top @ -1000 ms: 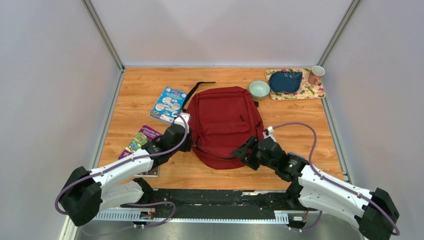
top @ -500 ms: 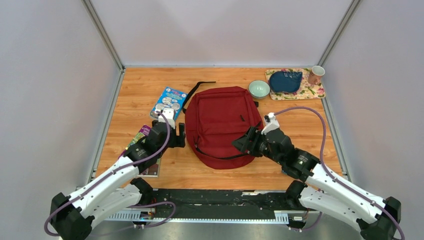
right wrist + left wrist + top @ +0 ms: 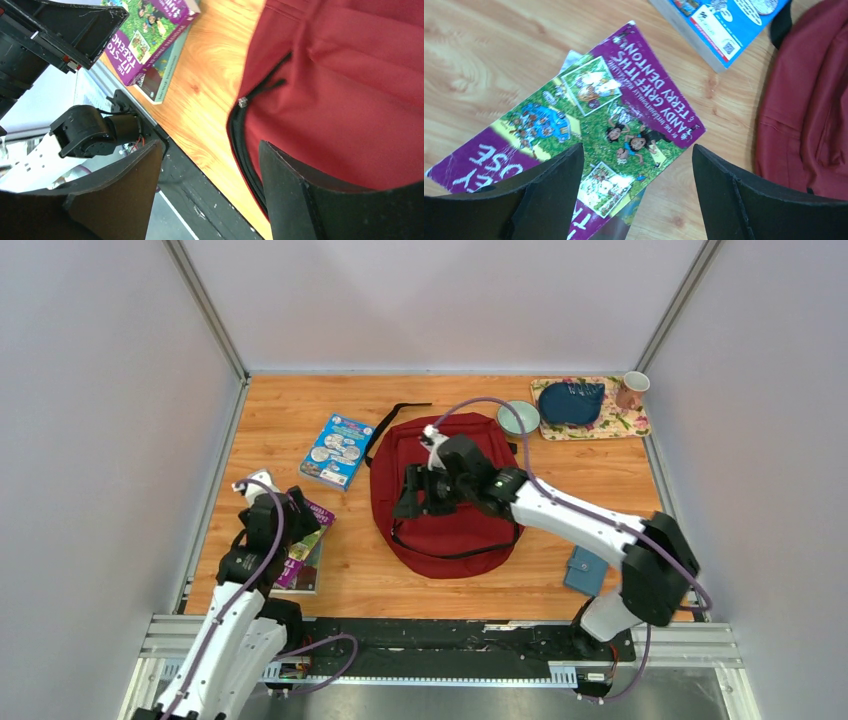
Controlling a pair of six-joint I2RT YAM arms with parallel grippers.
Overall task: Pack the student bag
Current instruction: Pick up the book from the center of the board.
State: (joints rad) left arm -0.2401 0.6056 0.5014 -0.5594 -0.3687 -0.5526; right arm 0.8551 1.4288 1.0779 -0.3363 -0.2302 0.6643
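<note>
The student bag (image 3: 445, 530), a large dark red backpack with black straps, lies flat in the middle of the table. My right gripper (image 3: 406, 502) is open and empty over the bag's left part. In the right wrist view (image 3: 210, 195) its jaws stand wide apart by the bag (image 3: 360, 75), near the black zipper (image 3: 240, 135) and its pull (image 3: 243, 101). My left gripper (image 3: 302, 527) is open and empty above a purple book (image 3: 300, 550). The left wrist view (image 3: 638, 200) shows that book (image 3: 589, 125) below the jaws and the bag's edge (image 3: 809, 110) at right.
A blue book (image 3: 337, 450) lies left of the bag. A small blue wallet (image 3: 586, 570) lies at the front right. A green bowl (image 3: 518, 418), a floral mat (image 3: 620, 425) with a blue pouch (image 3: 571, 401), and a mug (image 3: 631, 390) stand at the back right.
My right arm swung from the bag's right front edge across onto its left part. My left arm drew back left from the bag to over the purple book. The wallet is uncovered.
</note>
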